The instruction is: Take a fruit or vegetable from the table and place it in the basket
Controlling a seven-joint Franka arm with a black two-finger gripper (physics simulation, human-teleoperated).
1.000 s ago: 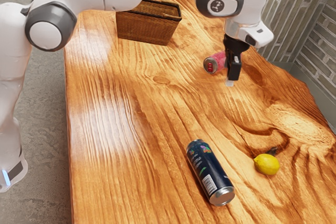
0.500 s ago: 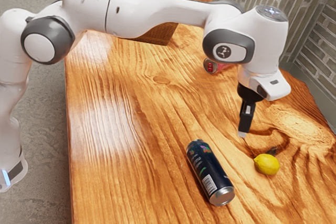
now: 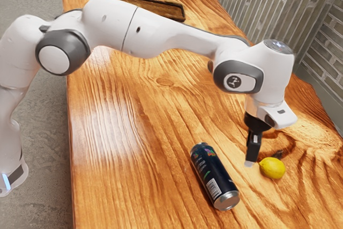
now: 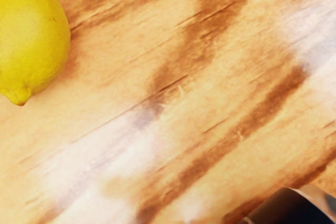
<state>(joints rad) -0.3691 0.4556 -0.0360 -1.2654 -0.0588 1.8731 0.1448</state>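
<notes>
Steer clear of the dark can (image 3: 214,176). Take the lemon (image 3: 272,168), on the tabletop (image 3: 134,186) at three o'clock from the end effector (image 3: 250,163) in the exterior view, around the middle; likely light, firm, apt to roll. Cannot tell open from closed. Then carry toward eleven o'clock, into the basket (image 3: 161,8).

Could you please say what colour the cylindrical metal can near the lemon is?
The can is mostly dark navy, with a silver end, clearest in the exterior view.
</notes>
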